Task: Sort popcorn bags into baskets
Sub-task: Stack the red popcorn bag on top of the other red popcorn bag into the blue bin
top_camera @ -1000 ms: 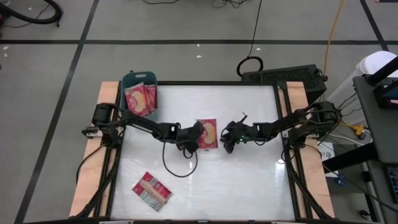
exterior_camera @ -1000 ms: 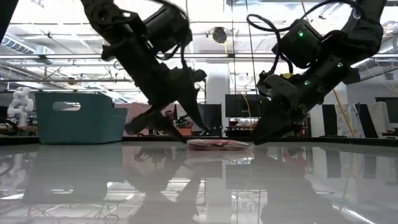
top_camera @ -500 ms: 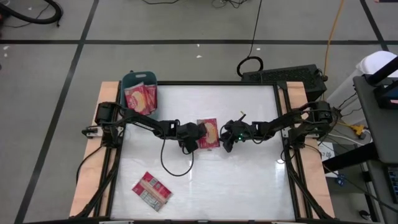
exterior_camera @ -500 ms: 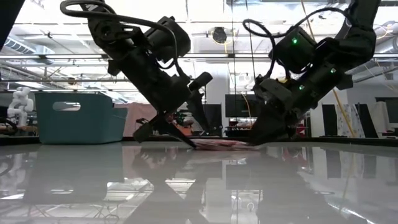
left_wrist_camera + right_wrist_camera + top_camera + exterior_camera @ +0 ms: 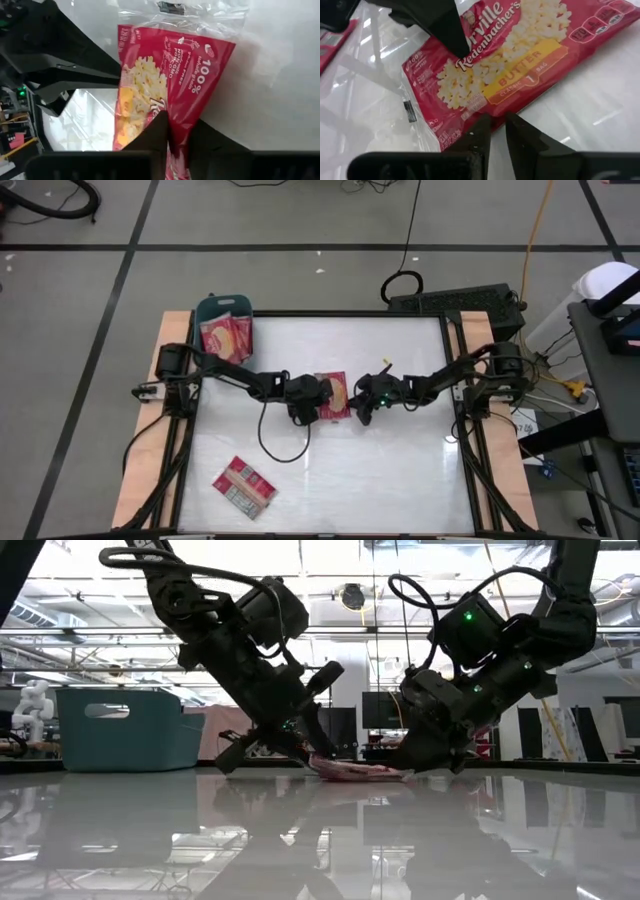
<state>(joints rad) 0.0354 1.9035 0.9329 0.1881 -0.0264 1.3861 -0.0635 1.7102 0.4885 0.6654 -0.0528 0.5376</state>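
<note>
Tools from both arms meet at mid-tabletop (image 5: pixel 400 480) over one popcorn bag (image 5: pixel 335 394), picture side up. The left tool (image 5: pixel 318 400) is clamped on the bag's near edge, its fingers (image 5: pixel 161 131) pinched together over the red film in its wrist view. The right tool (image 5: pixel 358 407) presses in from the opposite edge, its fingers (image 5: pixel 481 131) nearly together at the bag's rim; whether they actually grip the film cannot be told. In the low view the bag lies between the two tools, slightly lifted at the left tool's side.

Sorting looks to be underway rather than finished. The teal basket (image 5: pixel 213 308), well behind the left tool at the tabletop's far corner, already holds bags (image 5: pixel 225 340); at least two faces show, though the exact number inside is hard to tell. A second loose bag (image 5: pixel 243 486), label side up, waits near the front edge, well away from both tools.

Count in view: one basket, one bag between the tools, one loose bag, and the packets already in the basket. The held bag and the loose one remain to be placed.
</note>
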